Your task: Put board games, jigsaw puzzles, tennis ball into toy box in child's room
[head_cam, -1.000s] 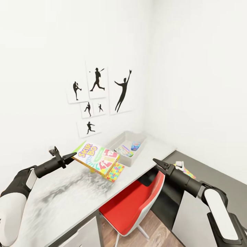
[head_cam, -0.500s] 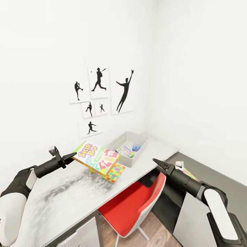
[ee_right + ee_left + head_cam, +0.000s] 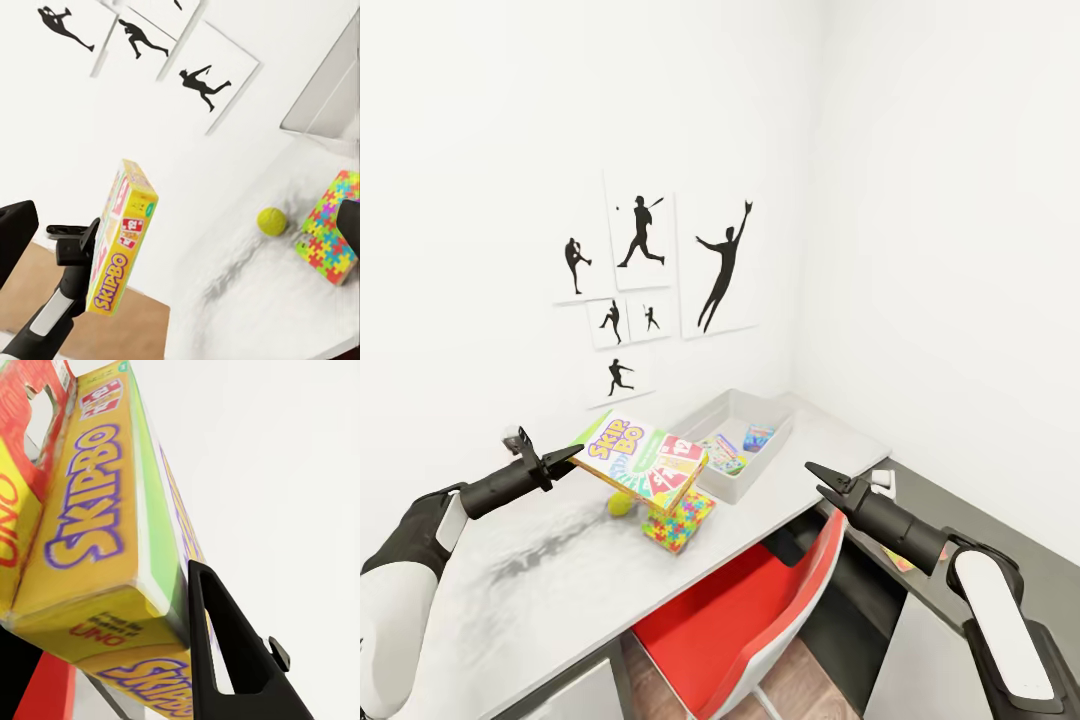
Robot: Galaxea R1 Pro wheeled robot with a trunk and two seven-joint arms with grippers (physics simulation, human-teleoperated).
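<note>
Yellow game box (image 3: 643,462) pinched in our left jaws (image 3: 565,457); we've swung round, tray (image 3: 732,442) nearer; right jaws (image 3: 816,477) open, empty.

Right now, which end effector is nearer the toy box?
Right. The left end effector holds the board game farther from the toy box; the right end effector hangs off the table's edge.

On my left, the left claw (image 3: 572,455) holds a board game (image 3: 643,463) above the surface (image 3: 540,590). Beneath its near edge I see the tennis ball (image 3: 622,502) on the surface, with a jigsaw puzzle (image 3: 679,520) just to its right. Behind them, toward the wall corner, sits the toy box (image 3: 781,424) with flat items inside. My right claw (image 3: 816,479) hangs off the surface's front edge, above the chair (image 3: 745,610).
</note>
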